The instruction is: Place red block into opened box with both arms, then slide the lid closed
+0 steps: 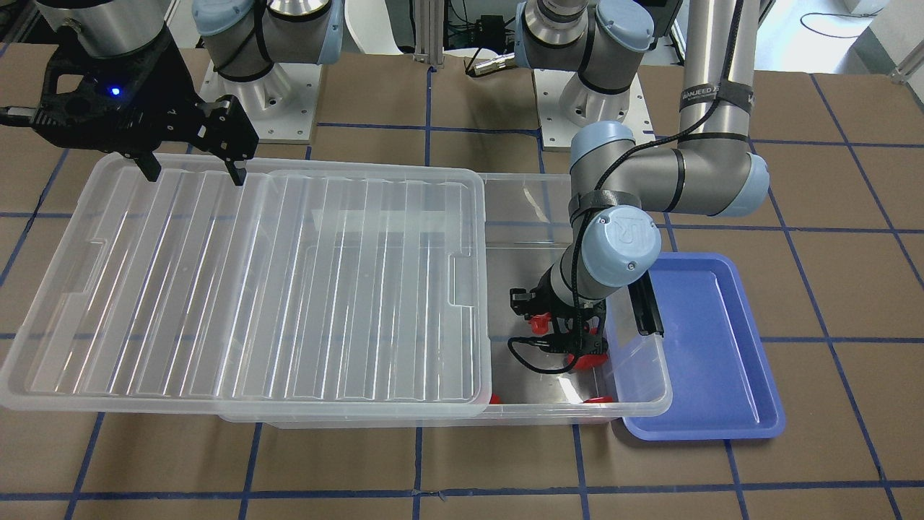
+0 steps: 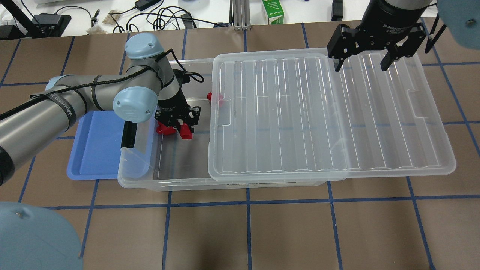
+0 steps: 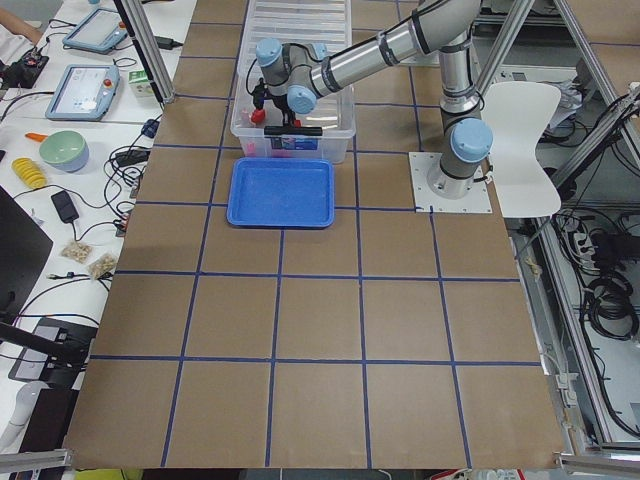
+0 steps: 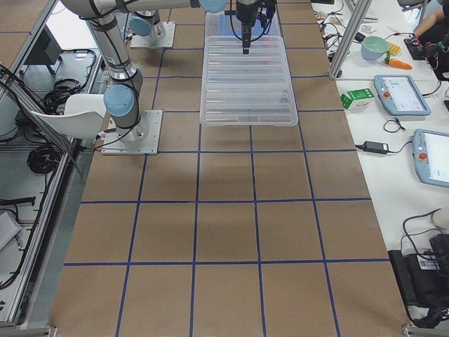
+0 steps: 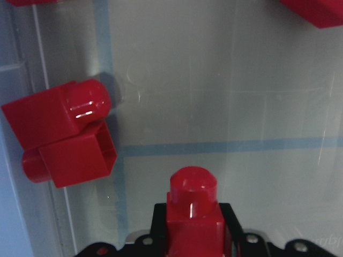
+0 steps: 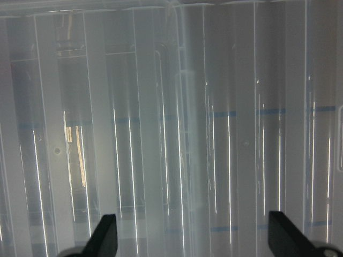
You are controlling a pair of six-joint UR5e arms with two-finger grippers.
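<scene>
left gripper down inside uncovered end of box, fingers clamped narrow on red block, stub pointing away from wrist. block sits between fingers, low over box floor. other red pieces just off to gripper's side by wall. right gripper spread wide, holding nothing, above overhanging end of lid. lid's long axis runs along box toward left gripper; right arm nearer lid. likely next: drop block, lift left arm clear before slide.
</scene>
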